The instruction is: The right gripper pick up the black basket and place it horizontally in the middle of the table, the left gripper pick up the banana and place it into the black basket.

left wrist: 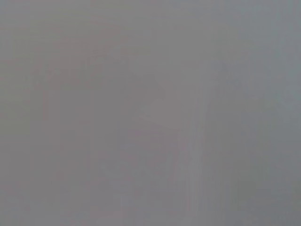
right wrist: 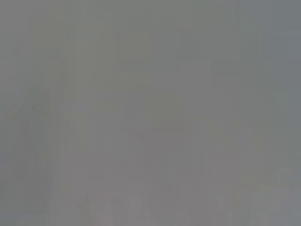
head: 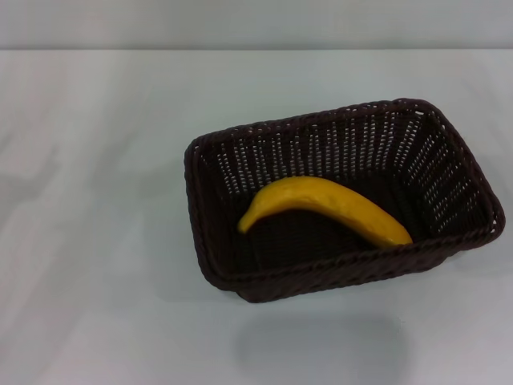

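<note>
Soft even overhead light, faint table (head: 96,241) shadows; both wrist views featureless grey blur.

We are not seeing either of our arms in the head view: no left gripper on the left side of the frame and no right gripper on the right side. Both wrist views are showing only a flat grey field, with no fingers entering them, so we are unable to tell the pose or finger state of either gripper.
</note>
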### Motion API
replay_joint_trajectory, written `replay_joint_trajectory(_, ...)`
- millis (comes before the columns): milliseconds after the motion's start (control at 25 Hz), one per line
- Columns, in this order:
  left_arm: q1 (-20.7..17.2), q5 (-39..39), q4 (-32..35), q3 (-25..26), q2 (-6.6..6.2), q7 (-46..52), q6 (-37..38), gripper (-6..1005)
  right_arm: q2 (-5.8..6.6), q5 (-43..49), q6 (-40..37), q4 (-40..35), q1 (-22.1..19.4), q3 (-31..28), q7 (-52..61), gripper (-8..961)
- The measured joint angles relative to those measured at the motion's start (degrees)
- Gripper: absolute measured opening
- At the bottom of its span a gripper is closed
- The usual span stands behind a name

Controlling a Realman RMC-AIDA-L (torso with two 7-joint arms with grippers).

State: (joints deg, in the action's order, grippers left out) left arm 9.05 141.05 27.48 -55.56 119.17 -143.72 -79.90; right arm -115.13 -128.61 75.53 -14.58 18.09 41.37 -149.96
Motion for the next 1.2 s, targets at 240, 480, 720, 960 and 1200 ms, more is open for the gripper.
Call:
replay_joint_trajectory(240,1.62,18.3,-15.26,0.01,0.36,-7.47,-8.89,885,0.0,-0.29,-0.87,4.49,1.01,-6.08,-2.18,874)
replay_joint_trajectory(480,2.91,24.27,-18.9,0.0,0.4,-7.61,-10.71,885,0.0,-0.06,-3.25,5.55,1.24,-7.21,-5.19,851)
replay_joint_trajectory(720,3.12,25.35,-21.48,-0.11,0.57,-7.47,-11.59,885,0.07,2.74,-2.71,5.03,0.66,-6.37,-6.27,809)
replay_joint_trajectory(960,3.43,25.56,-21.84,-0.07,0.58,-7.71,-11.24,885,0.18,3.53,-0.46,3.62,-0.16,-7.57,-6.14,656)
replay_joint_trajectory(1200,3.77,25.71,-22.0,0.03,0.47,-7.8,-12.11,885,0.13,3.46,-2.38,3.49,-0.1,-8.81,-6.29,597)
